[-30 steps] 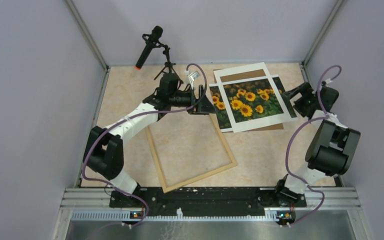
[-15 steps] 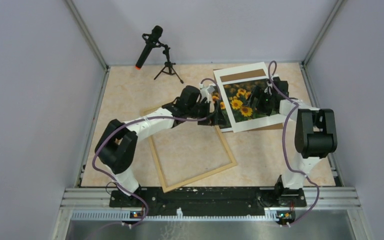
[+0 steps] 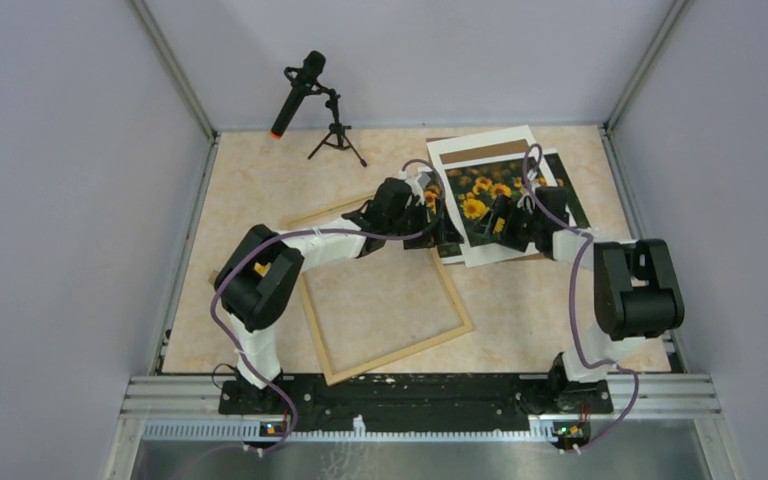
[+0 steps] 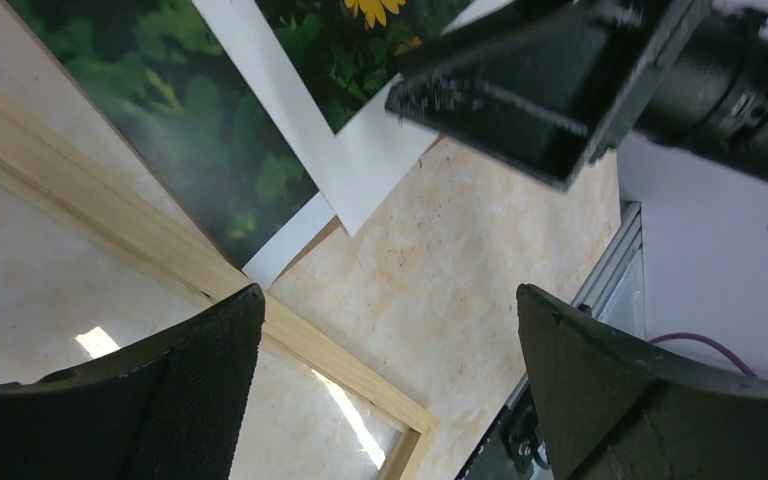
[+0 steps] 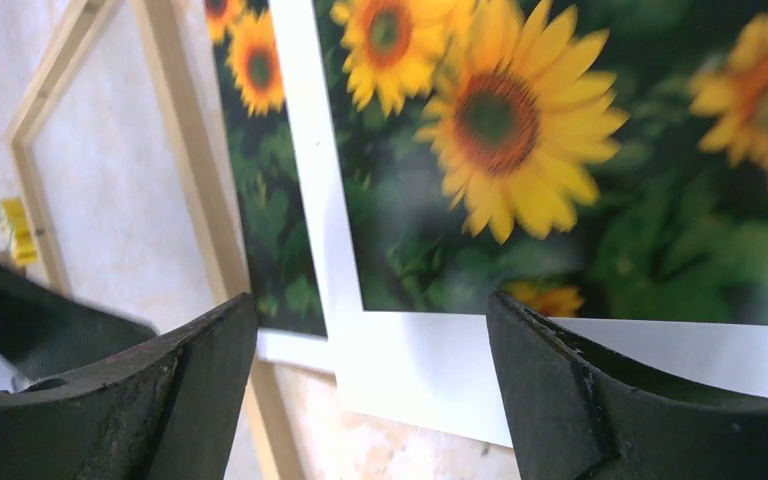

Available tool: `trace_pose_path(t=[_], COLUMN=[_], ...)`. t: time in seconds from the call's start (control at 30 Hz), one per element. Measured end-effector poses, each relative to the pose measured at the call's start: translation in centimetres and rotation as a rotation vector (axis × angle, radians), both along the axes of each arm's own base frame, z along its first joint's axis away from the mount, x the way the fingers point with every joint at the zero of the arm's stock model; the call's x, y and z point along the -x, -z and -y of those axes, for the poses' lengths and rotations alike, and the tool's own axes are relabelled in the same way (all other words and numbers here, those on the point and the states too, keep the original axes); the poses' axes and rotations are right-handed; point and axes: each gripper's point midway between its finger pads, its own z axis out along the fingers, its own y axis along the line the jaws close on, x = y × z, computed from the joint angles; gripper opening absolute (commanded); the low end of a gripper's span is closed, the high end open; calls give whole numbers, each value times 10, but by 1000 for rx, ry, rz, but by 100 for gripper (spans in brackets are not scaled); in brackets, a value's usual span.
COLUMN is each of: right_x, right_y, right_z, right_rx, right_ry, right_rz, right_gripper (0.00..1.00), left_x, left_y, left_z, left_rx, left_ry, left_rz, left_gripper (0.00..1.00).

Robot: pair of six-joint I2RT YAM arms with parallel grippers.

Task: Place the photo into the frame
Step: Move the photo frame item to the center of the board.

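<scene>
The photo (image 3: 473, 205), sunflowers on dark leaves, lies at the back right under a white mat (image 3: 480, 140) with a cutout. The light wood frame (image 3: 400, 353) lies mid-table, its far right corner touching the photo's edge. My left gripper (image 3: 443, 228) is open over that corner. In the left wrist view my left gripper (image 4: 390, 340) spans the frame rail (image 4: 160, 250), with the photo (image 4: 190, 130) ahead. My right gripper (image 3: 490, 222) is open low over the mat's near left corner. In the right wrist view my right gripper (image 5: 370, 340) holds nothing above the mat (image 5: 440, 370) and photo (image 5: 490, 150).
A brown backing board (image 3: 485, 152) lies under the photo and mat. A microphone on a small tripod (image 3: 305, 95) stands at the back left. Grey walls enclose the table. The two grippers face each other a short way apart.
The right arm swung from the right wall in over the mat to its near left corner, its jaws narrowing slightly. The left arm reached further right to the photo's edge.
</scene>
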Motion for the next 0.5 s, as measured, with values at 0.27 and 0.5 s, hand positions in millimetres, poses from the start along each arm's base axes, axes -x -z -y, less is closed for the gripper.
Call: trace_pose_path(t=[0.27,0.5], right_x=[55,78], right_y=[-2,-26], right_z=[-33,-12], right_rx=[-95,-41], right_ry=[-84,-9], right_rz=[-41,-61], right_gripper=[87,99], left_x=[-14,-32], left_y=[-8,-27], left_z=[2,16], left_rx=[10,65], left_ry=[-40,-57], left_rz=[59,132], left_gripper=[98,98])
